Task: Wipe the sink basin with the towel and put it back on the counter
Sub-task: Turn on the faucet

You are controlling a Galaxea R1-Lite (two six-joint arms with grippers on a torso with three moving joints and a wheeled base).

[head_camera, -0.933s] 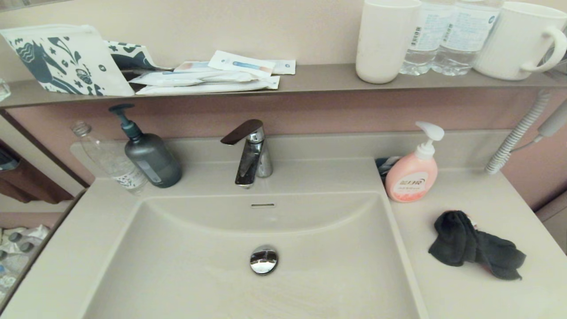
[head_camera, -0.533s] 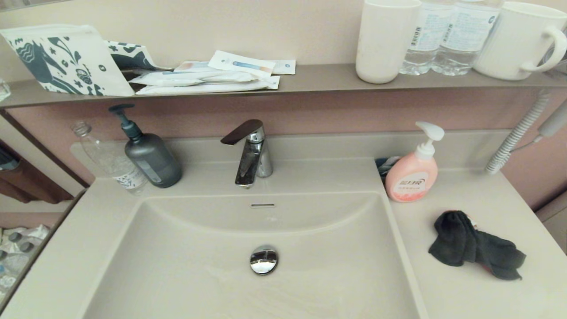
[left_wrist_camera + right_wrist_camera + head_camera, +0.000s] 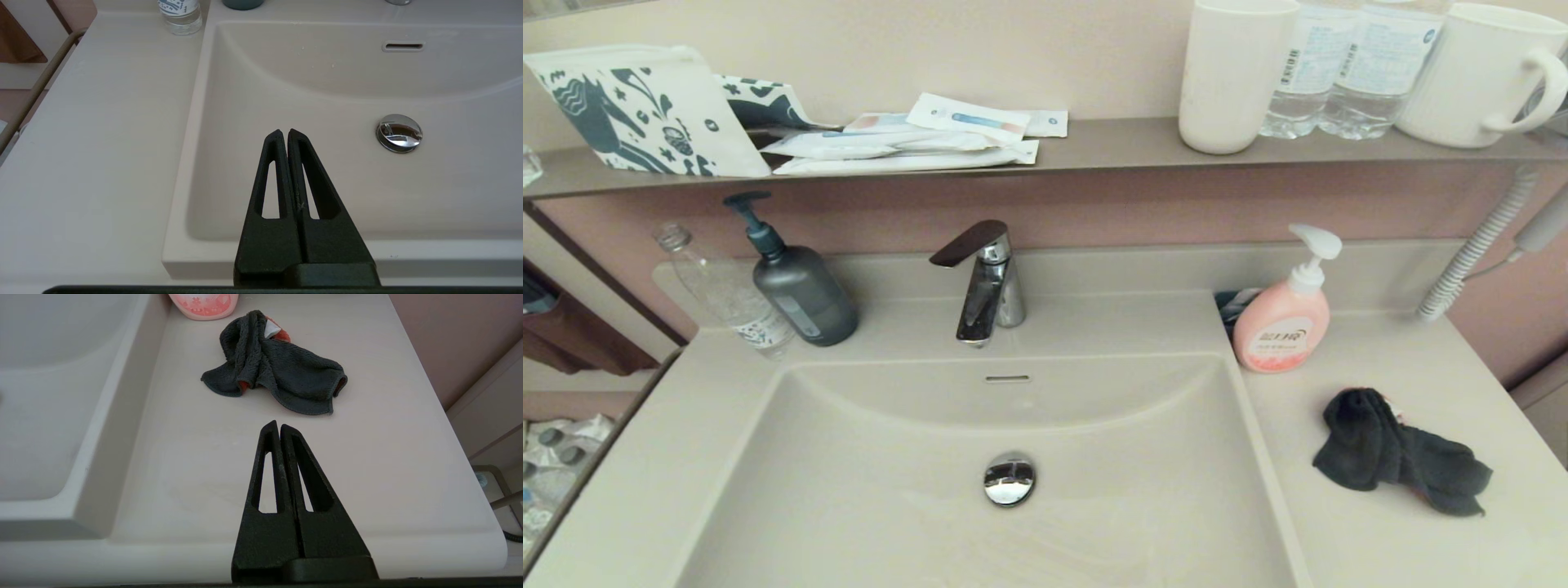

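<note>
The towel [image 3: 1401,463] lies crumpled on the counter [image 3: 1380,539] to the right of the sink basin [image 3: 915,498], charcoal face up with a bit of coral red and a white tag showing [image 3: 273,361]. The basin has a chrome drain plug [image 3: 1009,478] and an overflow slot [image 3: 1007,378]. Neither gripper shows in the head view. My right gripper [image 3: 277,425] hangs shut and empty over the counter's front edge, short of the towel. My left gripper [image 3: 284,132] is shut and empty above the basin's front left part, left of the drain plug [image 3: 399,132].
A pink soap dispenser [image 3: 1286,314] stands on the counter behind the towel. A chrome faucet [image 3: 984,282], a dark pump bottle [image 3: 796,286] and a clear bottle [image 3: 727,294] line the back. The brown-grey shelf [image 3: 1094,143] above holds cups, water bottles and packets.
</note>
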